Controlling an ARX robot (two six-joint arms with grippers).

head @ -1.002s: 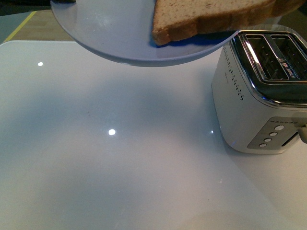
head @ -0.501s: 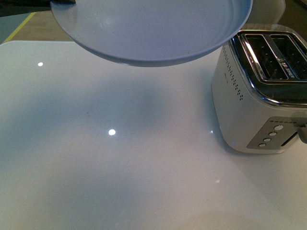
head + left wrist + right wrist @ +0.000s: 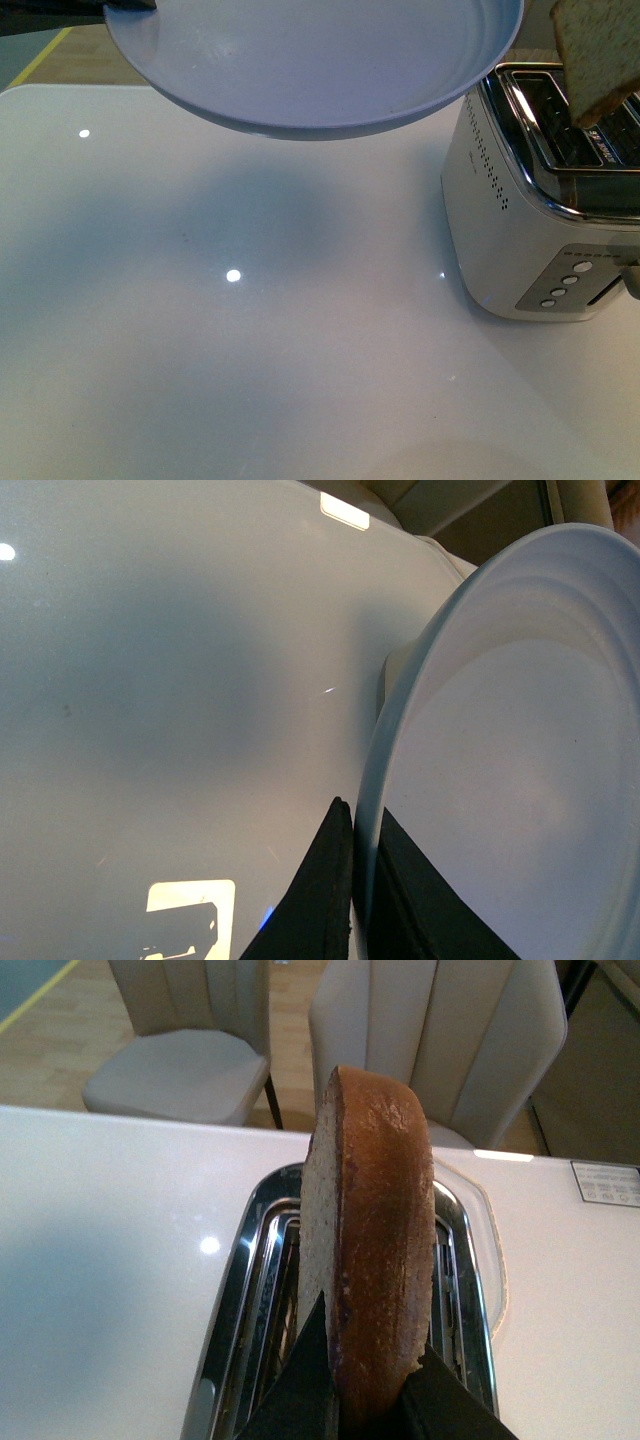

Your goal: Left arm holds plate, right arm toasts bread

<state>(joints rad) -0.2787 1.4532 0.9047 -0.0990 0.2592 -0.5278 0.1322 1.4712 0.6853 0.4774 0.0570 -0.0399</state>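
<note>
My right tool (image 3: 368, 1395) is clamped on the bread (image 3: 375, 1220), just lifted off the plate (image 3: 310, 70) and upright at upper right, seemingly over a toaster (image 3: 520, 230) slot. My left tool (image 3: 362, 885) pinches the emptied plate's rim at the top. Lowering the bread looks like the next step.

Front view looks down over the desk (image 3: 250, 350), toaster (image 3: 520, 230) at right. Right wrist view sits close above that toaster; left wrist view hugs the plate (image 3: 520, 780) rim.
</note>
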